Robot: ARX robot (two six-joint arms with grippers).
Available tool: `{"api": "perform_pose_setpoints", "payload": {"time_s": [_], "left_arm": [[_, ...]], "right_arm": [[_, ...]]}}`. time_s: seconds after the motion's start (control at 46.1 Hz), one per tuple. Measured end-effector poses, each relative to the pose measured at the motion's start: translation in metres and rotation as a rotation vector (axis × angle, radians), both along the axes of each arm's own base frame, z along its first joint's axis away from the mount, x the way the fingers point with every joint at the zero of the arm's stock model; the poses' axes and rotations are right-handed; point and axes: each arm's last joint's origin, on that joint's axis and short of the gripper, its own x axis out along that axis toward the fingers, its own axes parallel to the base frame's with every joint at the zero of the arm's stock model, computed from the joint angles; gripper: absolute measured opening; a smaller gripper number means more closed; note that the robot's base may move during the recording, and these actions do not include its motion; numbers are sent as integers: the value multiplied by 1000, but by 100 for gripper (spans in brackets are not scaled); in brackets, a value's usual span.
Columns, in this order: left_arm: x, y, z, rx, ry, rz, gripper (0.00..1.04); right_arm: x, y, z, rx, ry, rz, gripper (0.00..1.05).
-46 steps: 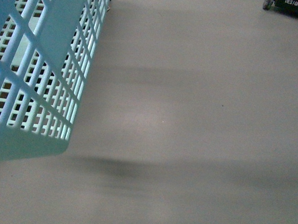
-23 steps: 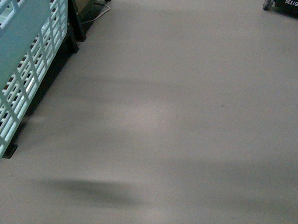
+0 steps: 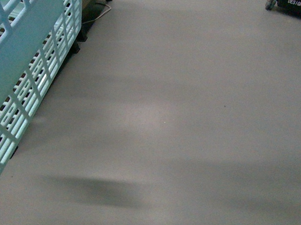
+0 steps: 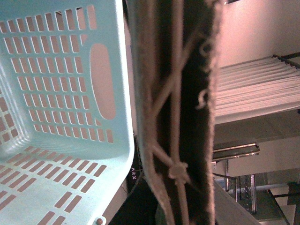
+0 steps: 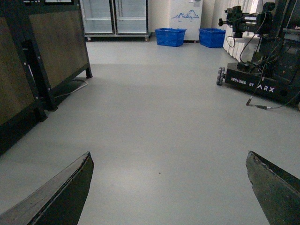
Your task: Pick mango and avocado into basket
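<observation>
The light teal slotted basket (image 3: pixel 21 64) hangs at the far left of the front view, off the floor and tilted. In the left wrist view its empty inside (image 4: pixel 56 103) shows beside the brown handle (image 4: pixel 173 117), which is bound with white ties and fills the middle of the picture. My left gripper is shut on that handle; its fingers are hidden behind it. My right gripper (image 5: pixel 168 159) is open over bare grey floor, with nothing between its dark fingertips (image 5: pixel 75 180). The mango and the avocado are out of view.
Grey floor (image 3: pixel 191 115) fills the front view. A dark wood-panelled stand (image 5: pixel 42 61) runs along one side. Another ARX robot base (image 5: pixel 262 79) with a trailing cable sits on the other. Blue crates (image 5: pixel 171 36) and glass-door fridges (image 5: pixel 115 18) line the far wall.
The basket has swung left in the front view, uncovering the floor and the stand's dark legs, then drifted slightly back right. Its shadow on the floor moved left.
</observation>
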Motion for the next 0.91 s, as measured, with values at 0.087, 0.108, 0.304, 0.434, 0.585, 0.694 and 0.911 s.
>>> {"api": "perform_pose_setpoints", "payload": {"time_s": [0.087, 0.108, 0.304, 0.434, 0.585, 0.694, 0.911], "left_arm": [[0, 0, 0, 0, 0, 0, 10], [0, 0, 0, 0, 0, 0, 10], [0, 0, 0, 0, 0, -1, 10], [0, 0, -1, 0, 2, -1, 10], [0, 0, -1, 0, 4, 0, 10], [0, 0, -1, 1, 4, 0, 10], [0, 0, -1, 1, 4, -1, 10]], "right_arm": [[0, 0, 0, 0, 0, 0, 97], [0, 0, 0, 0, 0, 0, 97], [0, 0, 0, 0, 0, 0, 97], [0, 0, 0, 0, 0, 0, 97], [0, 0, 0, 0, 0, 0, 97], [0, 0, 0, 0, 0, 0, 97], [0, 0, 0, 0, 0, 0, 97]]}}
